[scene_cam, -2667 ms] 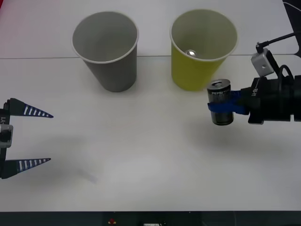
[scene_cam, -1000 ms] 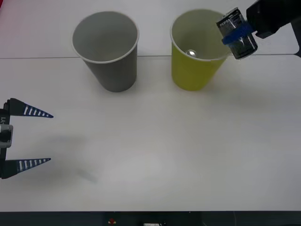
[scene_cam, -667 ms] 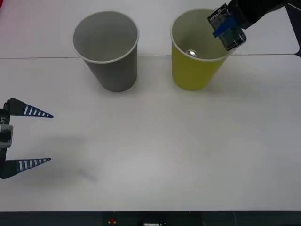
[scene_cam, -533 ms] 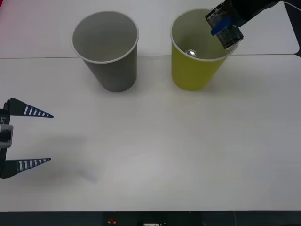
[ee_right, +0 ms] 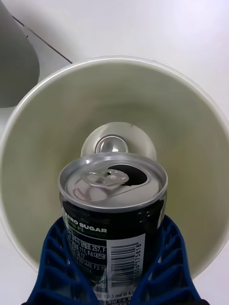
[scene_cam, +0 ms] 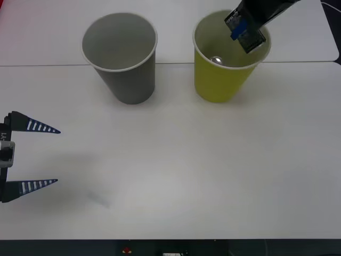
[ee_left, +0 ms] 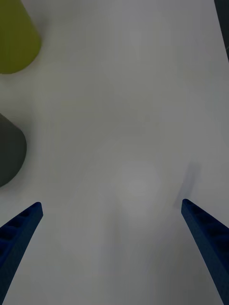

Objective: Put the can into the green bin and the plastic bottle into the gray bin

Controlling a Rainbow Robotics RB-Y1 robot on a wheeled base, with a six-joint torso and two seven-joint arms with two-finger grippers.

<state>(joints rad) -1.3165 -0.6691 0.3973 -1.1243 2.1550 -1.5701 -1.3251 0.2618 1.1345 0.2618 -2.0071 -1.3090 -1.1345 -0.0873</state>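
Observation:
My right gripper [scene_cam: 240, 29] is shut on the can [scene_cam: 251, 41], a small silver-topped can with a dark side. It holds the can tilted above the open mouth of the green bin [scene_cam: 218, 82]. In the right wrist view the can [ee_right: 113, 190] sits between the blue fingers [ee_right: 52, 267], with the bin's pale inside [ee_right: 186, 124] below it. A second silver can top [ee_right: 112, 144] lies at the bottom of that bin. The gray bin [scene_cam: 125, 80] stands left of the green one. My left gripper [scene_cam: 32, 154] rests open at the table's left edge. The plastic bottle is out of view.
Both bins stand at the back of the white table [scene_cam: 176, 170], near a seam line [scene_cam: 170, 64]. The left wrist view shows bare tabletop [ee_left: 133, 143] between the open fingers, with the green bin [ee_left: 14, 38] and gray bin [ee_left: 9, 147] at its edge.
The right gripper has carried the can from beside the green bin up and left over the bin's mouth, tilting it. The left arm has stayed still.

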